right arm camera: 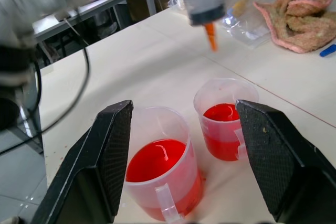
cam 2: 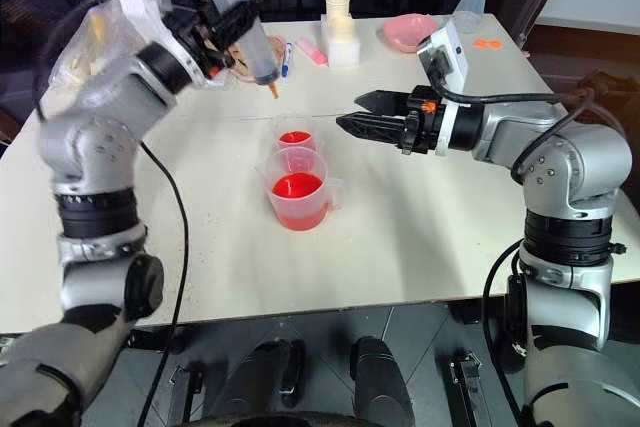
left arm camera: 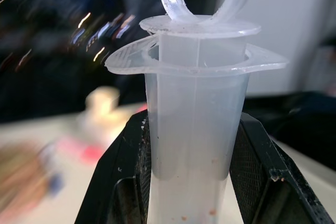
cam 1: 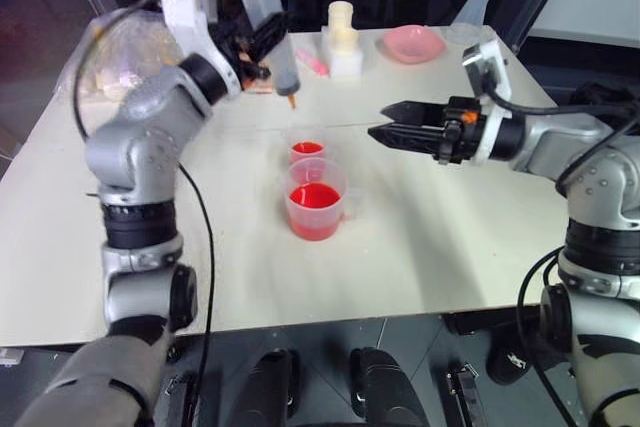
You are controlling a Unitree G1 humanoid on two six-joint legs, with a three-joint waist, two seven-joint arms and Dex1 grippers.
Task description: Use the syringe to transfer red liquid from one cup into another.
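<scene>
Overhead, left end effector (cam 1: 262, 39) clamps marked syringe (cam 1: 272, 32).

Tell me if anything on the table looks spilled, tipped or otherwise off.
Nothing stands out. Both cups stand upright: the larger cup and the smaller cup each hold red liquid, with no red puddle visible on the table. The syringe hangs tilted, clamped in the left pincer.

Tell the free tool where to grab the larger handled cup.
Grip the larger cup across its clear wall just under the rim, coming level from the robot's right, probably. The right tool is open on that side; the handle faces right and looks too thin.
</scene>
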